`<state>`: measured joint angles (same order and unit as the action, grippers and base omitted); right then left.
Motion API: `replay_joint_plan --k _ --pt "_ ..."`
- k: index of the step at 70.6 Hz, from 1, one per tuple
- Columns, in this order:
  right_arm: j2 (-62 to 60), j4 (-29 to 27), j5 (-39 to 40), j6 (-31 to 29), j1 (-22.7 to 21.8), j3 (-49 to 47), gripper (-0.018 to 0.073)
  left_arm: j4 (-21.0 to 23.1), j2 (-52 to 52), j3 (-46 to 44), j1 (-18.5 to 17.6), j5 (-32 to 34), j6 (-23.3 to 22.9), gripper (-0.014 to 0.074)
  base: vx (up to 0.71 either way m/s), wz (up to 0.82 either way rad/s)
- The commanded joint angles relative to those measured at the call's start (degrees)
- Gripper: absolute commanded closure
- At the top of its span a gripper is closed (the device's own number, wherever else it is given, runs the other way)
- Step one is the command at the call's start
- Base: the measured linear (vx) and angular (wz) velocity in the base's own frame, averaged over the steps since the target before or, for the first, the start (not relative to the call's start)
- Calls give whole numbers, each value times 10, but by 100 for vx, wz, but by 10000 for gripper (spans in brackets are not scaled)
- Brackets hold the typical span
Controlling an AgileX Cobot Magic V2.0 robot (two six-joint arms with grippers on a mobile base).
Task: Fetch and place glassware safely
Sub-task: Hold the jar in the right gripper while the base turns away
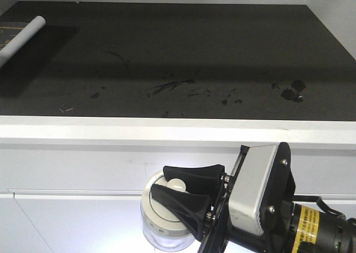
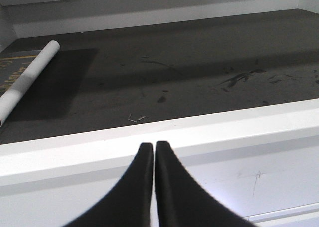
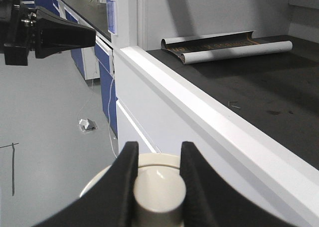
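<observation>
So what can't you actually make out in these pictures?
- glass jar: base cut off by front view's bottom edge.
- Its glass body: right wrist view, hidden under lid and right gripper.
- white rolled tube: lower end cut off by front view's left edge.

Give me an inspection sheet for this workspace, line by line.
Surface: dark bench top, scuffed and stained, white front edge.
Job's things: lidded glass jar, held in front of the bench, not on it.
Clutter: white rolled tube at far left.
Grippers: right gripper shut on the jar's lid knob; left gripper shut, empty.
Cables: thin wire hanging by the cabinets.
Surroundings: blue cabinets, grey floor.
</observation>
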<state>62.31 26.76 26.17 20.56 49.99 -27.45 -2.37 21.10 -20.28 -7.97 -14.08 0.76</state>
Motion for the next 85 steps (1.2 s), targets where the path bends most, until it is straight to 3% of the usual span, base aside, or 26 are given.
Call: replay_joint_plan --k 1,29,85 --pt "-14 -8 54 -2 0 -17 562 5 3 -15 -4 39 -3 603 0 0" --pt "-14 -8 54 -2 0 -17 562 5 3 -15 -4 39 -3 603 -5 20" --pt "-14 -8 54 -2 0 -17 562 5 3 -15 -4 39 -3 603 -13 49"
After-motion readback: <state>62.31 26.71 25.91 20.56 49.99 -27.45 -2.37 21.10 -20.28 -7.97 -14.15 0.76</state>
